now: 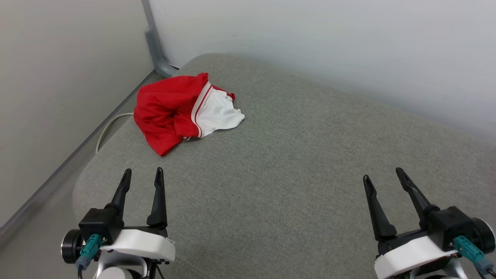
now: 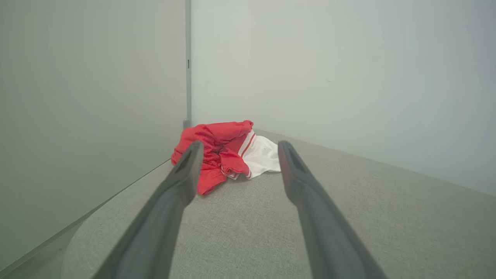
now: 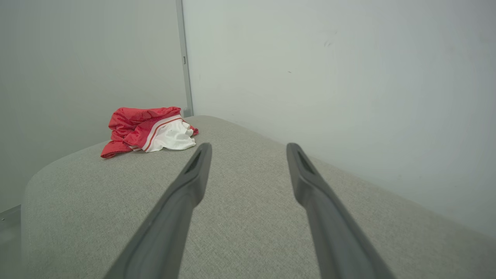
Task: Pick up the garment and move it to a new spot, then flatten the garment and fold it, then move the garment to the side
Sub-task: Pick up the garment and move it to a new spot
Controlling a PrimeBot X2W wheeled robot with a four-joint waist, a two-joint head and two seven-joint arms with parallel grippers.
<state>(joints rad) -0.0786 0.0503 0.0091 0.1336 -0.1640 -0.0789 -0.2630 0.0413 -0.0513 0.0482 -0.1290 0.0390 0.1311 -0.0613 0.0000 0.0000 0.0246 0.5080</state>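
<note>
Grey woven cushion (image 1: 271,186) leaves the garment (image 1: 170,110) little margin. A clumsy sweep by the left gripper (image 1: 143,170) could, I judge, shove the heap off the cushion's left edge toward the white cable (image 1: 106,130), and a shallow pinch might lift only one layer. Both arms are held well above the cushion's near edge, the left gripper at its near left and the right gripper (image 1: 383,173) at its near right. Their fingers are spread, empty, and point toward the cushion's far side. The garment, a crumpled red shirt with a white sleeve showing, lies at the cushion's far left corner.
</note>
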